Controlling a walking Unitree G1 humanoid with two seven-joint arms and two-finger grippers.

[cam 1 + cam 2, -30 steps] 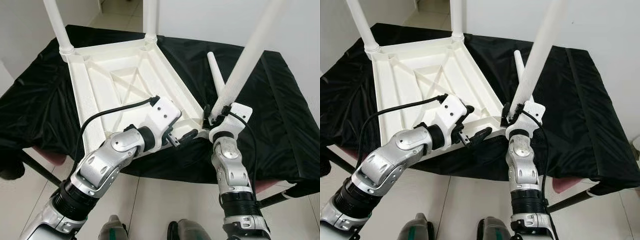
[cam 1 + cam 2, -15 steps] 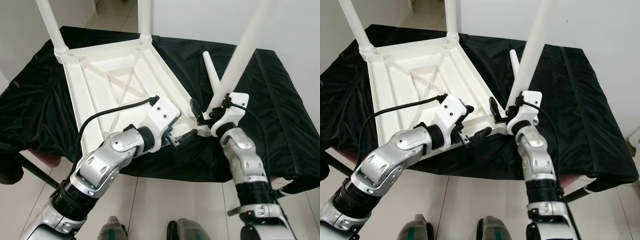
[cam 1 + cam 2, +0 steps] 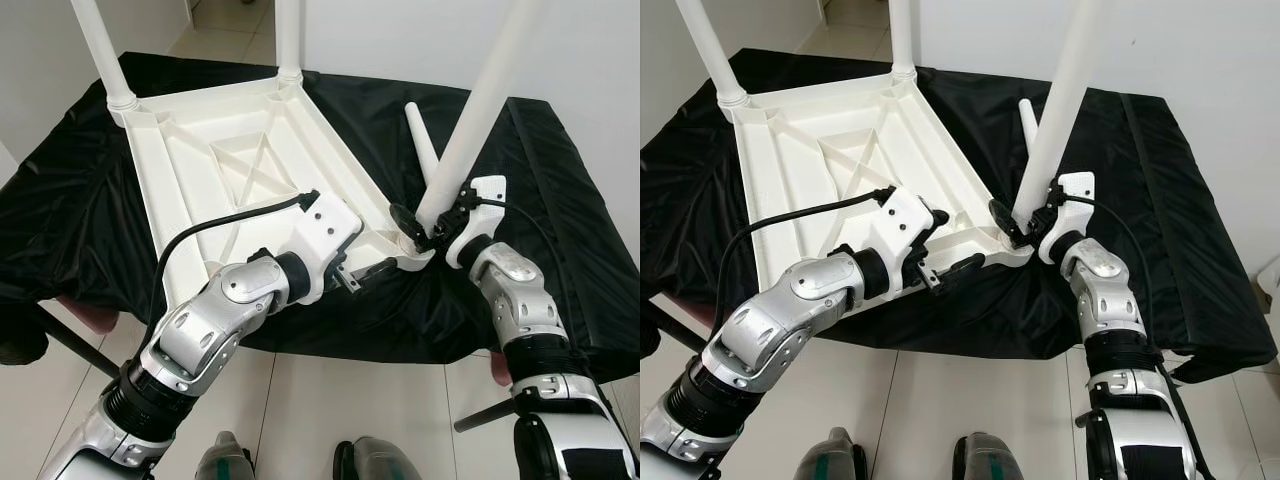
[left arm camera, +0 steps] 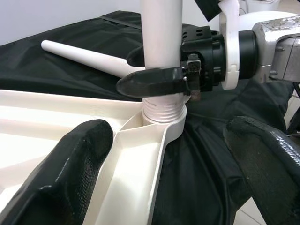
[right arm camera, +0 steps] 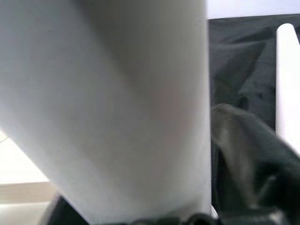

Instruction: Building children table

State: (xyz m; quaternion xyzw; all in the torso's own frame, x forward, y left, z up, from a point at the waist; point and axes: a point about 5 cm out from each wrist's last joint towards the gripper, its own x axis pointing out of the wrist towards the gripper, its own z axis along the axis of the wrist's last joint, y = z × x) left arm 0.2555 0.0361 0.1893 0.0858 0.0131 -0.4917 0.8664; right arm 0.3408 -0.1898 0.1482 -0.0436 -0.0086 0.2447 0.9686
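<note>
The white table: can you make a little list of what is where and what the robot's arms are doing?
Table top: upside down on black cloth
Legs fitted: two at the far corners
Third leg: standing in near corner socket
Spare leg: lying on the cloth
Right gripper: jaws shut on the third leg
Left gripper: jaws open at the table's near edge

I see an upturned white plastic tabletop [image 3: 230,170], matt and ribbed on its underside, and smooth white plastic legs [image 3: 478,110] with a faint satin sheen; one leg's threaded end [image 4: 161,107] looks finely ridged. Under them lies a thin black cloth [image 3: 560,200], creased and slightly glossy. My robot's brushed silver metal arms [image 3: 215,320] carry glossy white plastic wrist housings [image 3: 322,240], and the left gripper's black fingers [image 4: 75,168] look like rubbery matt plastic. The pale floor tiles [image 3: 330,400] shine.
</note>
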